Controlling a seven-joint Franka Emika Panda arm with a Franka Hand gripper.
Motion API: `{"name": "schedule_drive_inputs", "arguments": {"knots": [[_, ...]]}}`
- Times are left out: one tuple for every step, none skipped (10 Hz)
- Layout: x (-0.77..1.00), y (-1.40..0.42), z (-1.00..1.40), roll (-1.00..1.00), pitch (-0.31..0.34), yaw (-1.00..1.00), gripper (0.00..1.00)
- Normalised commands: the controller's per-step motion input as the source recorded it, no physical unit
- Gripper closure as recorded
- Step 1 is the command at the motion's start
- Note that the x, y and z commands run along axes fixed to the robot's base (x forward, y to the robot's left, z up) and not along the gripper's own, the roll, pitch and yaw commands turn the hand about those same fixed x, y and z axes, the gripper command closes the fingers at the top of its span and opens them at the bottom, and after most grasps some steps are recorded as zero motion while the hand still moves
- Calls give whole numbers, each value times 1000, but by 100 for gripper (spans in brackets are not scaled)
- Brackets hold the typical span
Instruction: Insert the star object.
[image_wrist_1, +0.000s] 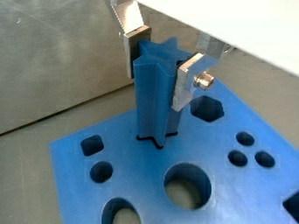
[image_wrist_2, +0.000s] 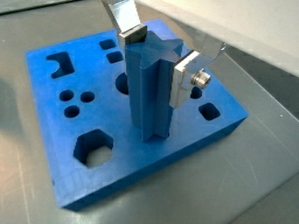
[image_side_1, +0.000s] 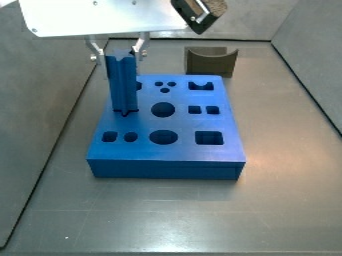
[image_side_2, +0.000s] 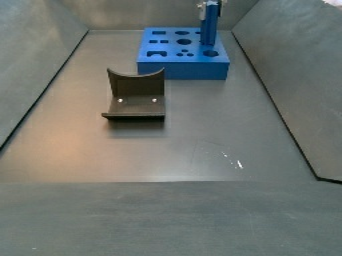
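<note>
The tool (image_wrist_2: 156, 54) sits over the blue block (image_wrist_2: 70, 179), its two silver fingers (image_wrist_2: 184, 79) closed flat against opposite sides of the star object (image_wrist_2: 149, 92), gripping it near the top. The star object stands upright, its long axis vertical and running straight down from the tool, and its lower end already meets the block at a star-shaped opening near one edge. From the wrist views I would judge the foot to be entered in that hole, though I cannot tell how deep it has gone. So the coming move seems to turn on one thing: the peg's axis staying square to the block face while it is pushed down along that axis, with the ridges kept lined up with the points of the hole. Any lean would likely jam it. In both wrist views the fingers and the seam at the base show closely, as do the neighbouring round and hexagonal holes, but little of the room shows. A side view gives what they lack: the star object (image_side_1: 122, 82) rising tall above the block (image_side_1: 174, 160) on the desk (image_side_1: 287, 200), most of its length out in the open, which suggests plenty of travel remains. Another side view shows the dark olive curved piece (image_side_2: 134, 96) lying well apart from the block (image_side_2: 181, 52), out of the way, with the tool (image_side_2: 210, 6) at the far end.
</note>
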Motion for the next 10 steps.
{"name": "schedule_drive_inputs", "arguments": {"knots": [[211, -186, -389, 0, 0, -246, 100], [60, -140, -509, 0, -26, -137, 100], [0, -54, -680, 1, -59, -69, 100], [0, -14, -886, 43, -126, -80, 100], [-6, -9, -920, 71, -167, -54, 100], [0, -6, -906, 49, -177, -23, 100], [0, 0, -823, 4, -156, 0, 100], [0, 0, -743, 50, -130, 0, 100], [-106, 0, -794, 189, -164, 29, 100], [-229, 0, -717, 297, -149, 40, 100]]}}
